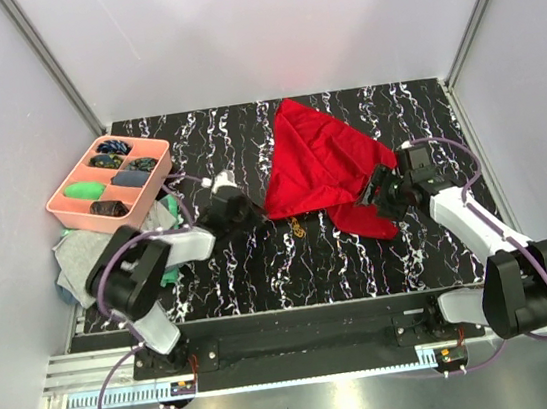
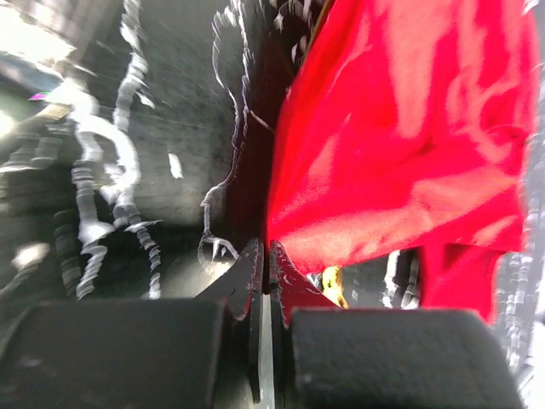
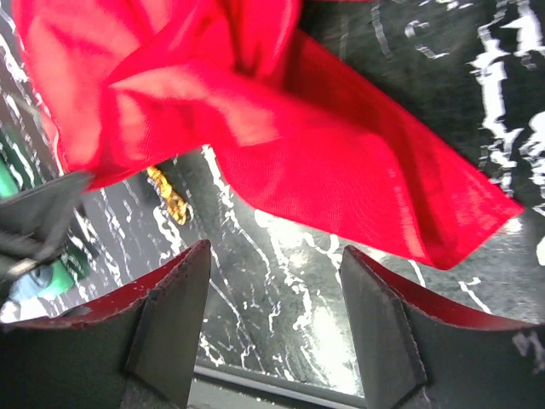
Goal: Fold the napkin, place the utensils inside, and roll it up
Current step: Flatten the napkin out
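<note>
Left gripper [image 1: 250, 211] pinches the napkin [image 1: 318, 158] at its left corner; right gripper [image 1: 382, 197], jaws apart, hovers beside its right flap

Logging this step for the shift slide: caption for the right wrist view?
Right hand open above the marble-pattern table, red napkin draped ahead, gold utensil peeking beneath.

The napkin [image 1: 317, 163] is a big, thin, bright red cloth. It is spread out in a loose, wrinkled triangle on the middle of the black and white table. One point is turned toward the back. A folded flap [image 3: 383, 196] hangs down at its right front corner. A small gold utensil [image 1: 298, 226] is seen just under its front edge, partly hidden.
</note>
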{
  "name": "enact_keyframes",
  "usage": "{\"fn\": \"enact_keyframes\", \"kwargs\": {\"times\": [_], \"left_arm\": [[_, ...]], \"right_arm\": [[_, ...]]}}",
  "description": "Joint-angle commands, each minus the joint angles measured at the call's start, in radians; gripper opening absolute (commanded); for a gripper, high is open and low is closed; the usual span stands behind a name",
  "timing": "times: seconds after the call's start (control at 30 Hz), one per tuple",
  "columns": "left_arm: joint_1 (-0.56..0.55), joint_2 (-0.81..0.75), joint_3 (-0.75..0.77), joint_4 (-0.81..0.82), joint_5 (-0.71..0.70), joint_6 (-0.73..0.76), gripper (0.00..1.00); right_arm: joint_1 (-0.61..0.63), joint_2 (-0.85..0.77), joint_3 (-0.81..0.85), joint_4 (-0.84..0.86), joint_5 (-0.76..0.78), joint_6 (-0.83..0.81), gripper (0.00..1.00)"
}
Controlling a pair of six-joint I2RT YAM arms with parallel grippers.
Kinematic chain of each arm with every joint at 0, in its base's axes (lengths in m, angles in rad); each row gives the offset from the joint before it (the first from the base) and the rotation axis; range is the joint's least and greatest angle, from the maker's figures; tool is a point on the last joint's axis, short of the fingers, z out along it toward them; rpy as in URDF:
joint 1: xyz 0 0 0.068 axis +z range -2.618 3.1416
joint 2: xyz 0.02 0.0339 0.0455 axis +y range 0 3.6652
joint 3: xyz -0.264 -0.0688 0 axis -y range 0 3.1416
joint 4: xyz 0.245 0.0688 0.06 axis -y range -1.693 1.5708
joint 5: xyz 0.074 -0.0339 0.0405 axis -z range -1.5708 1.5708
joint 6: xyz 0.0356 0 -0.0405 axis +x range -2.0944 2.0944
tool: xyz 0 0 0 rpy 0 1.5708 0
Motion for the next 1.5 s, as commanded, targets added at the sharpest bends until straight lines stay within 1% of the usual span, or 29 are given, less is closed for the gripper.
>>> {"fn": "enact_keyframes", "kwargs": {"times": [0.0,0.03,0.07,0.13,0.2,0.27,0.37,0.47,0.6,0.77,0.83,0.97,1.0,1.2,1.37,1.47], "left_arm": [[0.133,-0.268,-0.033,-0.015,-0.005,0.055,0.0],[0.192,-0.296,-0.038,-0.034,0.002,0.069,0.0],[0.22,-0.333,-0.041,-0.072,0.043,0.092,0.0],[0.281,-0.349,-0.053,-0.092,0.089,0.106,0.0],[0.302,-0.344,-0.07,-0.088,0.156,0.107,0.0],[0.311,-0.33,-0.073,-0.095,0.198,0.11,0.0],[0.32,-0.327,-0.081,-0.101,0.224,0.109,0.0],[0.322,-0.336,-0.093,-0.112,0.224,0.118,0.0],[0.323,-0.339,-0.104,-0.112,0.235,0.121,0.0],[0.325,-0.341,-0.111,-0.101,0.249,0.114,0.0],[0.325,-0.342,-0.111,-0.098,0.253,0.112,0.0],[0.325,-0.344,-0.113,-0.1,0.255,0.117,0.0],[0.323,-0.344,-0.113,-0.1,0.258,0.118,0.0],[0.325,-0.335,-0.101,-0.109,0.262,0.133,0.0],[0.325,-0.329,-0.087,-0.12,0.267,0.146,0.0],[0.325,-0.327,-0.079,-0.124,0.273,0.15,0.0]], "right_arm": [[-0.031,-0.013,0.002,-0.011,0.057,0.008,0.71],[-0.034,-0.01,0.002,-0.012,0.074,0.008,0.71],[-0.039,0.001,0.002,-0.014,0.086,0.008,0.72],[-0.039,0.018,-0.003,-0.018,0.137,0.011,0.73],[-0.039,0.059,-0.007,-0.027,0.172,0.012,0.73],[-0.039,0.1,-0.009,-0.037,0.186,0.014,0.72],[-0.039,0.116,-0.026,-0.054,0.203,0.022,0.7],[-0.039,0.105,-0.05,-0.052,0.185,0.04,0.69],[-0.037,0.085,-0.084,-0.051,0.215,0.069,0.68],[-0.037,0.099,-0.086,-0.035,0.218,0.081,0.62],[-0.037,0.099,-0.087,-0.034,0.255,0.083,0.61],[-0.037,0.096,-0.096,-0.017,0.29,0.083,0.54],[-0.037,0.097,-0.098,-0.015,0.294,0.085,0.49],[-0.037,0.122,-0.103,0.02,0.26,0.091,0.3],[-0.036,0.151,-0.106,0.058,0.246,0.089,0.24],[-0.037,0.169,-0.103,0.083,0.232,0.088,0.1]]}}
